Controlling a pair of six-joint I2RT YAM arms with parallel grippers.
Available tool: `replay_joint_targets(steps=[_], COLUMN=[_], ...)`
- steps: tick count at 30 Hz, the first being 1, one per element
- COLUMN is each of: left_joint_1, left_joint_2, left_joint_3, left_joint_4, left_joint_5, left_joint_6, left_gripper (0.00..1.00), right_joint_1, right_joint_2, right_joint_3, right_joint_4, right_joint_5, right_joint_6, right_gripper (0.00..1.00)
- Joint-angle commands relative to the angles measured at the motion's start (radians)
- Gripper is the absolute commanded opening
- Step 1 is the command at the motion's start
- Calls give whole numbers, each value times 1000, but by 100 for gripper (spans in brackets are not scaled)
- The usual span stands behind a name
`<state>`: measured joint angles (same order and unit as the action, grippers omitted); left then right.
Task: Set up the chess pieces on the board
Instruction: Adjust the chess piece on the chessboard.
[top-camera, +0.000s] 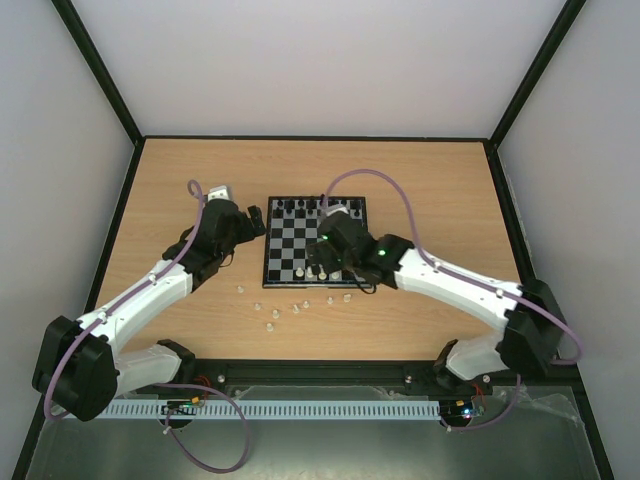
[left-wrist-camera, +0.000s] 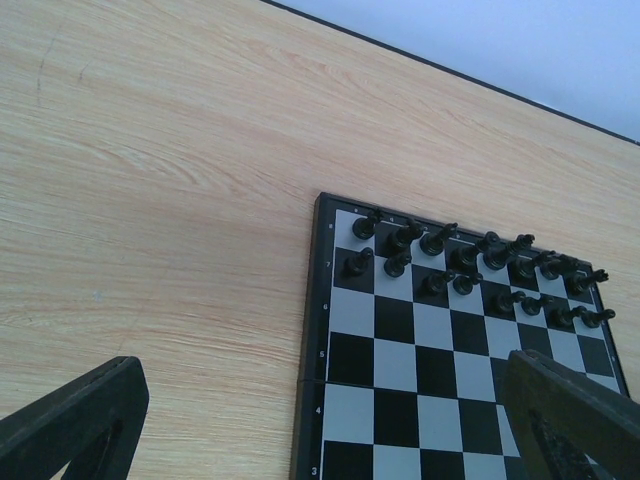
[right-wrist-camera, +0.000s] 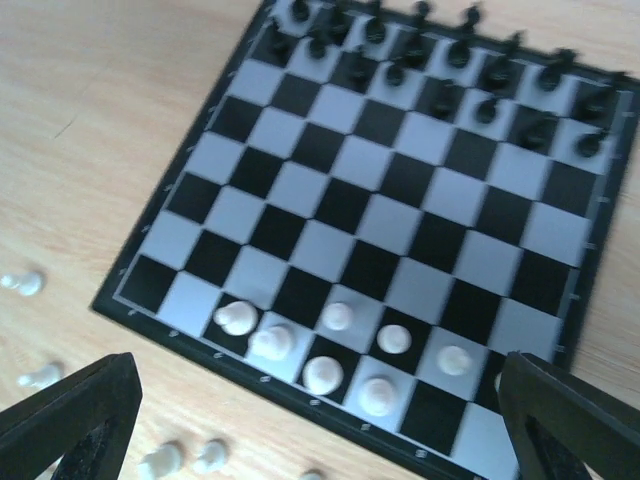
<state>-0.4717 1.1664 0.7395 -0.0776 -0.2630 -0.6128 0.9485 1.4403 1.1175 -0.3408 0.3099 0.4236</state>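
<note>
The board (top-camera: 297, 243) lies mid-table, with black chessmen on its two far rows. Several white chess pieces (right-wrist-camera: 322, 375) stand in the two near rows away from the near left corner. More chess pieces (top-camera: 270, 313) lie loose on the wood in front of the board, and some show in the right wrist view (right-wrist-camera: 40, 377). My right gripper (right-wrist-camera: 320, 430) hovers open over the board's middle, with nothing between its fingers. Open and empty too, my left gripper (left-wrist-camera: 325, 440) hangs at the board's left edge (top-camera: 258, 219).
The black chessmen (left-wrist-camera: 440, 262) crowd the board's far rows. The wooden table (top-camera: 180, 190) has a black rim and white walls on three sides. Both arms reach in from the near edge, and their purple cables (top-camera: 400, 195) loop above them.
</note>
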Motion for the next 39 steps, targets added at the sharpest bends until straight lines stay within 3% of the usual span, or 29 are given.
replay_joint_targets(steps=[1,8,15,23,26,31,35,39], left_joint_1=[5,7,13,24,25,30,40,43], left_joint_2=[5,8,-11,6,17,28,29,19], left_joint_3=[-11,-11,-20,-17,-17,-16,-18,-19], left_joint_4=[18,18,18,26,30,33,33,32], left_joint_5=[-1,3,1,42,58,64,74,82], left_joint_6=[0,-2,2,-6,-7,-10,-13,-16], left_gripper=[100,99,100,100,99,100,100,99], right_joint_1=[-57,-93,-94,-94,-94,-94,-95,-94], right_joint_2=[-157,-284,-237,-309,-310,-257,-110,89], right_joint_3=[-144,-302,-353,-420,-415,-331,-191,0], right_joint_4=[57,143,176,168,155,143,144,143], right_joint_5=[90,76,37,43,14,-22,-45,-97], right_joint_6=[38,83,101,135,134,108,86,63], right_gripper=[99,99,99,96,90,70,52,49])
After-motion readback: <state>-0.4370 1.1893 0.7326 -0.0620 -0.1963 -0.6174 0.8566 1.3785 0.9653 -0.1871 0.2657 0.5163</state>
